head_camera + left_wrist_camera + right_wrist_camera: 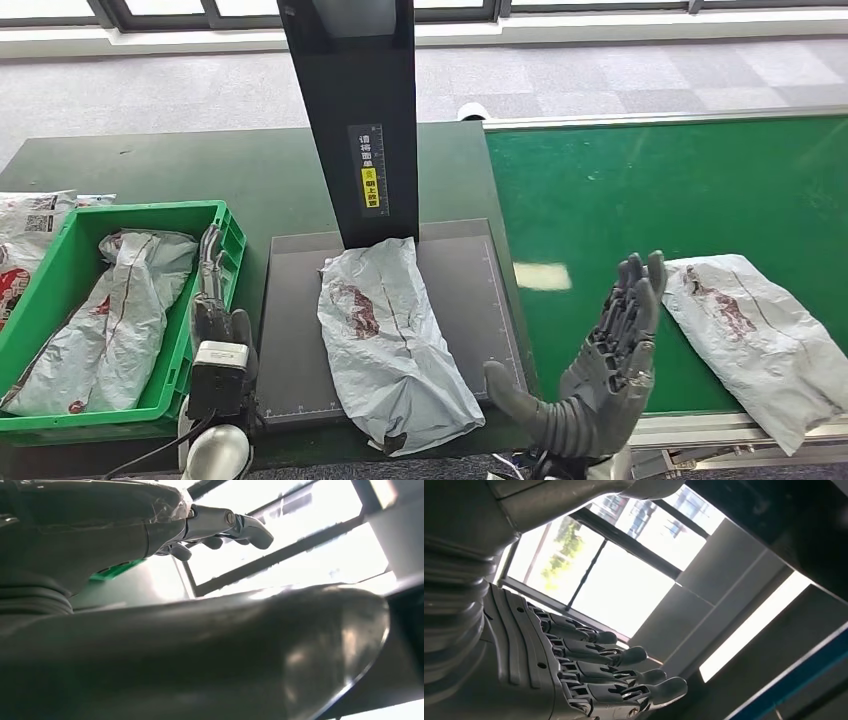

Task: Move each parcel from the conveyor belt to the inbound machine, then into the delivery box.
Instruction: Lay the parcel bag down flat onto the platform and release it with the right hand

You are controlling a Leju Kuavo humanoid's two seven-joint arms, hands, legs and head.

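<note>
Parcel lengthwise on inbound machine, long axis front-to-back

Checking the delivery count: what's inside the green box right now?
One grey parcel lies lengthwise in the green box. It covers most of the floor, so anything beneath it cannot be seen.

A crumpled grey parcel lies flat on the inbound machine. A second grey parcel lies right of it; a third lies left.
</note>
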